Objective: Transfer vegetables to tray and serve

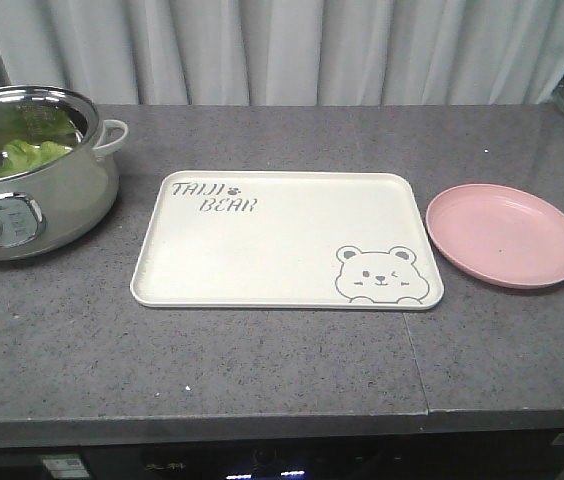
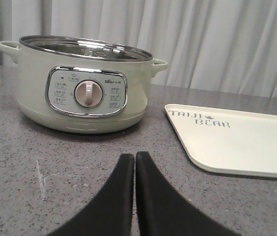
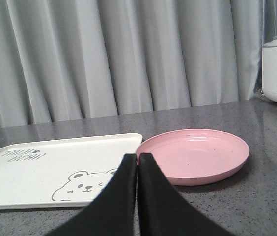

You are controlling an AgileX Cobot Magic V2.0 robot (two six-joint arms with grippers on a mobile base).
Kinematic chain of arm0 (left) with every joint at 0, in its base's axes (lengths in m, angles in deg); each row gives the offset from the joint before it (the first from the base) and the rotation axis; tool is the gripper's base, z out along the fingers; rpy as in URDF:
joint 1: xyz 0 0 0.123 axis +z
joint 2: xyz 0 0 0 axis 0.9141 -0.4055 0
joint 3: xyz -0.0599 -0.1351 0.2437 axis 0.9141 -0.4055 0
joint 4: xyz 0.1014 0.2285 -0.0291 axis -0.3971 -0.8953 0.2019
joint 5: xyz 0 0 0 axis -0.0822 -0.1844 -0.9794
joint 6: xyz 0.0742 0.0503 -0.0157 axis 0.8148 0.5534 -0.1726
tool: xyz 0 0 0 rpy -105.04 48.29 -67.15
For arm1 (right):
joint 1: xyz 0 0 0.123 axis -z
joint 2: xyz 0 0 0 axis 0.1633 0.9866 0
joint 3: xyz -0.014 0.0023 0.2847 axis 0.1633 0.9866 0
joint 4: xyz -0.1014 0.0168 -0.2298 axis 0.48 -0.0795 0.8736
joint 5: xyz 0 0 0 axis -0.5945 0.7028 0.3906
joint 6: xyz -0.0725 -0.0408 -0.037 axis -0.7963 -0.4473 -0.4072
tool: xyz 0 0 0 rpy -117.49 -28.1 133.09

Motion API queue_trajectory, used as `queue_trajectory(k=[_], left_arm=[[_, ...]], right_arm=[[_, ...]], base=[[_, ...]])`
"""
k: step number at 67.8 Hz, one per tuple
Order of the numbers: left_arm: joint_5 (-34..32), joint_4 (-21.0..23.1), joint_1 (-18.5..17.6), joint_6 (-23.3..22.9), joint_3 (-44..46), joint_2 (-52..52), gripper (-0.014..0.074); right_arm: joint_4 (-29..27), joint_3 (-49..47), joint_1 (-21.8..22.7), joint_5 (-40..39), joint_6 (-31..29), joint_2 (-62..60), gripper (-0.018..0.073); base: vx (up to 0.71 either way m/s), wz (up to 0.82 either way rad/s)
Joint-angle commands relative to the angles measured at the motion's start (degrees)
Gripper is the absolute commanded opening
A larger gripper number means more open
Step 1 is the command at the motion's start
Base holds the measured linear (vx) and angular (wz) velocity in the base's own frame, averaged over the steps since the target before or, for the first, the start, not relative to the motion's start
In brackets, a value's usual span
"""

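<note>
The vegetables [image 1: 27,155] lie inside the pot [image 1: 72,215], at nine o'clock from the tray [image 1: 262,240]. The left claw [image 2: 135,160] and right claw [image 3: 138,158] are both pinched together, holding nothing. The floppy leaf could slip out of a claw while going over the pot's tall wall.

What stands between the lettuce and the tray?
The lettuce lies inside the pot, left of the tray, so the pot's wall is in the way; it must go over the rim. Nothing else visible stands between them.
</note>
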State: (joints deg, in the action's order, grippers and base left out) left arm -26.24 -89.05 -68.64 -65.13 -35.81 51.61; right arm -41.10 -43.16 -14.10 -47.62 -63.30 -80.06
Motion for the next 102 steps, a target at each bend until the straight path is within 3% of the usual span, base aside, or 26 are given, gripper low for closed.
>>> queue_trajectory(k=[1, 102], left_arm=[[-4.0, 0.1, 0.2, -0.5, -1.1, 0.3, -0.0006], [-4.0, 0.1, 0.2, -0.5, -1.1, 0.3, -0.0006]], right_arm=[[0.5, 0.8, 0.2, -4.4, -0.1, -0.3, -0.0003], [0.5, 0.8, 0.2, -4.4, -0.1, -0.3, -0.0003]], base=[[0.04, 0.01], [0.02, 0.00]])
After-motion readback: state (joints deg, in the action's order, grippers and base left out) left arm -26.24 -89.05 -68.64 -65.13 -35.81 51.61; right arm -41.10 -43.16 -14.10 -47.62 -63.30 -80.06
